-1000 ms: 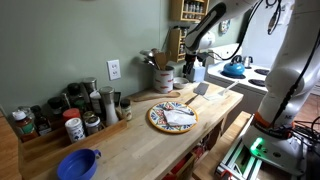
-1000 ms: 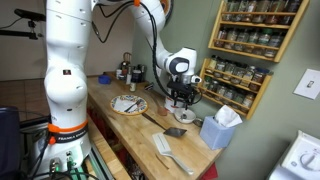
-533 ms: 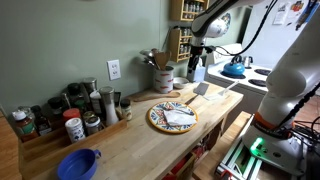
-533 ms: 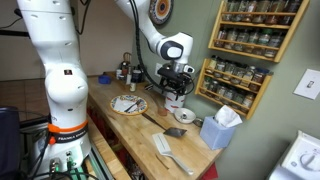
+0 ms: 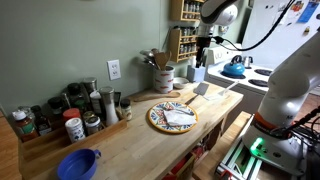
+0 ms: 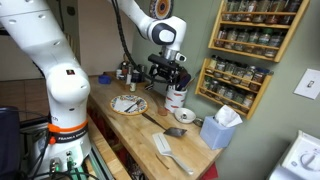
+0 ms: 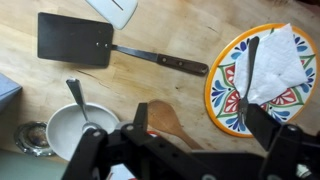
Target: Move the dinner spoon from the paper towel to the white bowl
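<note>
Running under everything is a pale, grainy wood counter. On it, in the wrist view, lies a flat black spatula with a square blade and a long thin handle. Beside it is a round plate, yellow at the rim and patterned in blue. A thin, rumpled whitish towel lies on the plate, and a slim dark utensil rests across the towel. A rounded brown wooden paddle sits between the plate and a smooth, round white bowl.

The spoon, thin and metallic, lies inside the bowl with its handle leaning out over the rim, well away from the towel.

The gripper hangs with its dark fingers spread wide. It holds nothing and touches nothing, with the paddle and bare counter showing between the fingers.

A second ago, both exterior views showed the gripper low, close over the counter. It now stands clearly higher in both, level with the spice shelves. The plate and towel lie as they did.
</note>
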Action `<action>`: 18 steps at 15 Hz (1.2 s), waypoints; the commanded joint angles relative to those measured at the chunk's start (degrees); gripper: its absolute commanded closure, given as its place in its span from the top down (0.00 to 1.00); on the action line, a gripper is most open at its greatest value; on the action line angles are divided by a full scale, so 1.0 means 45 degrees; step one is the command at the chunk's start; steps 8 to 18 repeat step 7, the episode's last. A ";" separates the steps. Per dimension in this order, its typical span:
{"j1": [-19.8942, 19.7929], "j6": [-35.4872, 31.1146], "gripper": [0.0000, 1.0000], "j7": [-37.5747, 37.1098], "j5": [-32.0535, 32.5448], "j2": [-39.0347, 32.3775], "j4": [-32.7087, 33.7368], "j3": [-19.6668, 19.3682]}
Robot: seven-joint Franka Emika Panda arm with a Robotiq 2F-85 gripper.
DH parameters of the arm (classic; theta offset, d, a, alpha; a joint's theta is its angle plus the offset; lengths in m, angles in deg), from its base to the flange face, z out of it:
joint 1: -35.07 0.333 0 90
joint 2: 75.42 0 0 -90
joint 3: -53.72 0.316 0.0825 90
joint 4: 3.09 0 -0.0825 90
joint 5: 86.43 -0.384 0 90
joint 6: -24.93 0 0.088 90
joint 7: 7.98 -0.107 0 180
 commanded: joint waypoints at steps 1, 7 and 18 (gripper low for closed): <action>0.0431 0.0011 1.00 -0.0006 0.0182 0.0205 -0.0117 -0.0318; 0.0485 0.0003 1.00 0.0196 0.0227 0.0403 -0.0280 -0.0349; 0.0485 0.0003 1.00 0.0196 0.0227 0.0403 -0.0280 -0.0349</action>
